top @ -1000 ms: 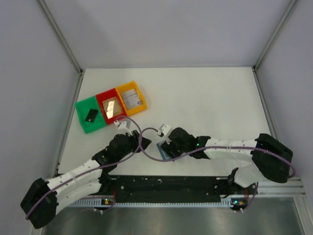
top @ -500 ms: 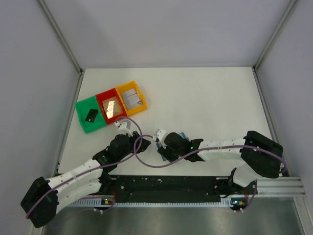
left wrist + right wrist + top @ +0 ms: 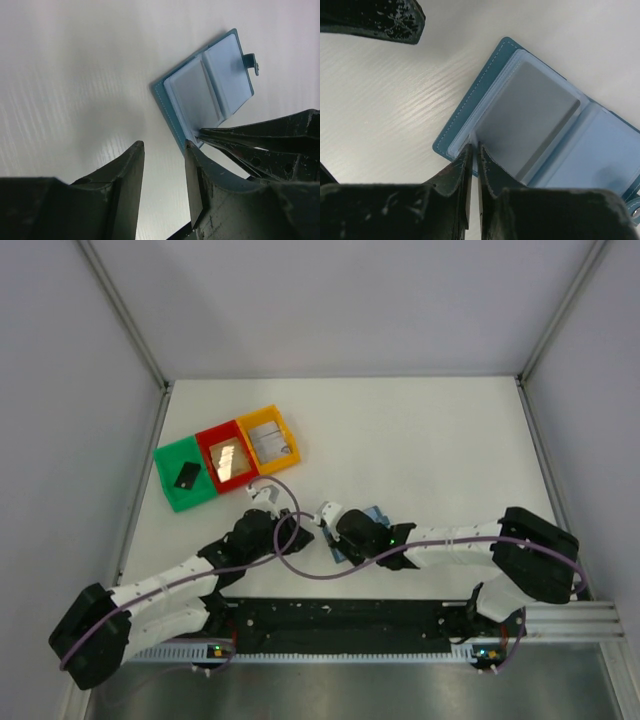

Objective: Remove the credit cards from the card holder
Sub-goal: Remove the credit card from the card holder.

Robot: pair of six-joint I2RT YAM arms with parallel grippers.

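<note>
The right pincer (image 3: 474,149) pinches a pocket corner of the open card holder (image 3: 535,115) (probably steadying it), while the left pincer (image 3: 162,150) hangs beside, jaws apart.

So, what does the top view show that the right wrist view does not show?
Only the top view: the green tray, red tray and yellow tray at the far left, and the whole left arm and right arm. Only the right wrist view: the holder lies open, with a grey card in its pocket, and the right gripper is closed on its near edge. Both: the holder and the right gripper.
</note>
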